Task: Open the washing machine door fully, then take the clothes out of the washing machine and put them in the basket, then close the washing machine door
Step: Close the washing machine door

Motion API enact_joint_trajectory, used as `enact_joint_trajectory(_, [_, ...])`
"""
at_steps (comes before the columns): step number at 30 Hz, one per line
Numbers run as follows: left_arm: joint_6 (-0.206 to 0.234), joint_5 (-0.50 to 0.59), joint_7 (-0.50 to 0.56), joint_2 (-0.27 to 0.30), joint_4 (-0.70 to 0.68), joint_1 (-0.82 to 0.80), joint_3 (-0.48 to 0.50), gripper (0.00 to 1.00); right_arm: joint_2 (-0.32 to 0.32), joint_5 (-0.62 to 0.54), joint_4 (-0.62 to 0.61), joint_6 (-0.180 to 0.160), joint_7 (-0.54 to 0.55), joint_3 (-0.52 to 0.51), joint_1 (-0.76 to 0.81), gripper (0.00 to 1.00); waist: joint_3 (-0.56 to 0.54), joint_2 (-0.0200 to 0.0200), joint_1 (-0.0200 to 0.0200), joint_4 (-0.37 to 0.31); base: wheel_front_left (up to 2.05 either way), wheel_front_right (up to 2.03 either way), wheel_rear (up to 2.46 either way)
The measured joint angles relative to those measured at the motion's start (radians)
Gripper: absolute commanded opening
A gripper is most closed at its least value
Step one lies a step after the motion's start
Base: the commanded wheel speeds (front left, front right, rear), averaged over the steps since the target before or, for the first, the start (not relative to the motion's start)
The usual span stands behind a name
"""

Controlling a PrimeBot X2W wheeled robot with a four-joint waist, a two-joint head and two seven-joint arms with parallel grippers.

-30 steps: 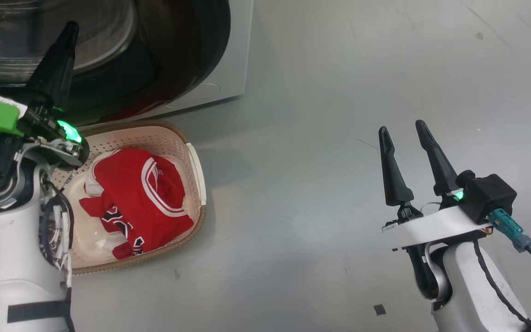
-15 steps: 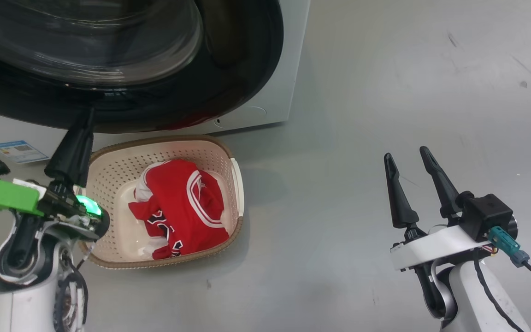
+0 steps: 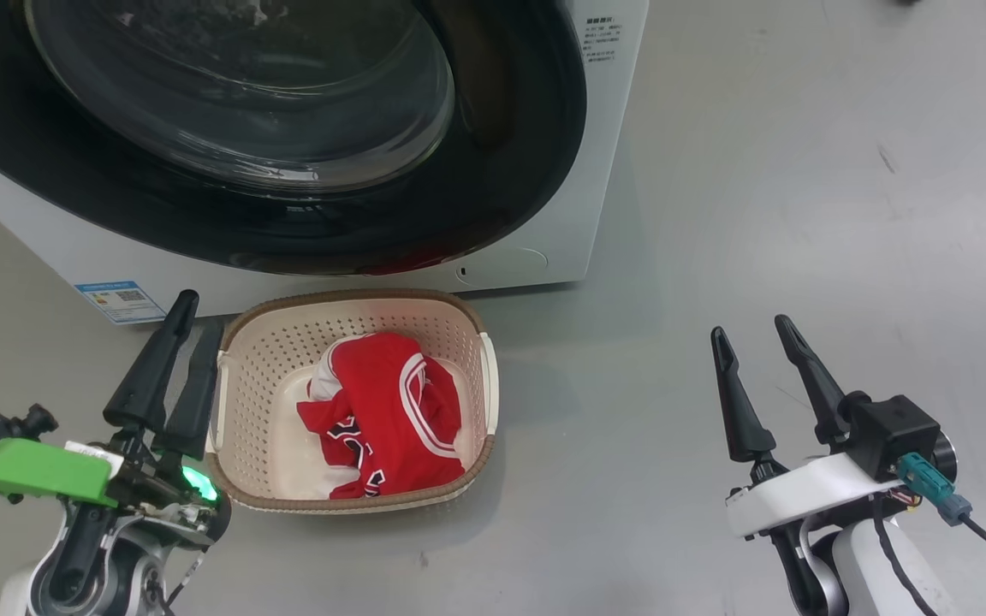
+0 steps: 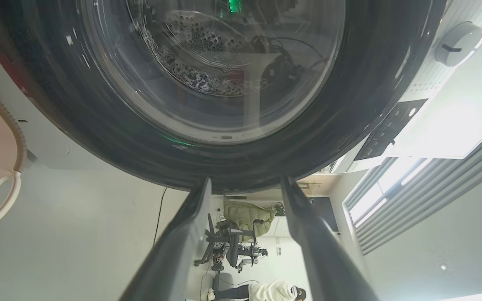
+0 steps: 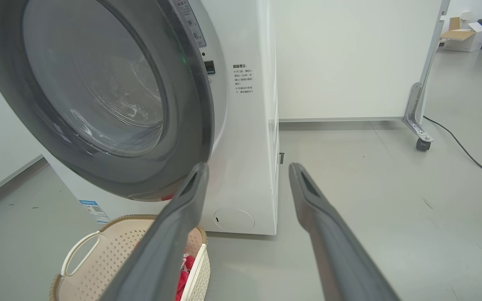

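Just right of the spread, empty left pincer (image 3: 199,310), the basket (image 3: 347,299) holds the clothes (image 3: 390,411); the right pincer (image 3: 750,326) gapes empty.

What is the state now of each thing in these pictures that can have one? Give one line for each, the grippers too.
washing machine door: shut against the washing machine.
clothes: bundled inside the basket, nothing holding them.
basket: upright on the floor, before the door.
left gripper: open, empty.
right gripper: open, empty, over bare floor.
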Motion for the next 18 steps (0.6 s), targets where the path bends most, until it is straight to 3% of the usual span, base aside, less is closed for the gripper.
enact_joint_trajectory(1, [0.0, 0.0, -0.007, 0.0, -0.009, 0.009, -0.003, 1.0, 0.0, 0.0, 0.0, 0.0, 0.0, -0.001, 0.007, 1.0, -0.006, 0.0, 0.0, 0.005, 0.0, 0.0, 0.0])
enact_joint_trajectory(9, [0.0, 0.03, -0.053, 0.002, -0.083, 0.069, -0.025, 1.0, 0.001, -0.006, 0.0, 0.003, 0.0, -0.002, 0.026, 1.0, -0.042, 0.0, 0.0, 0.037, 0.0, 0.0, 0.0])
enact_joint_trajectory(18, [0.0, 0.322, -0.168, 0.005, -0.136, 0.096, -0.021, 1.0, 0.003, -0.016, -0.001, 0.009, 0.0, -0.001, 0.041, 1.0, -0.069, 0.0, 0.0, 0.049, 0.0, 0.0, 0.0])
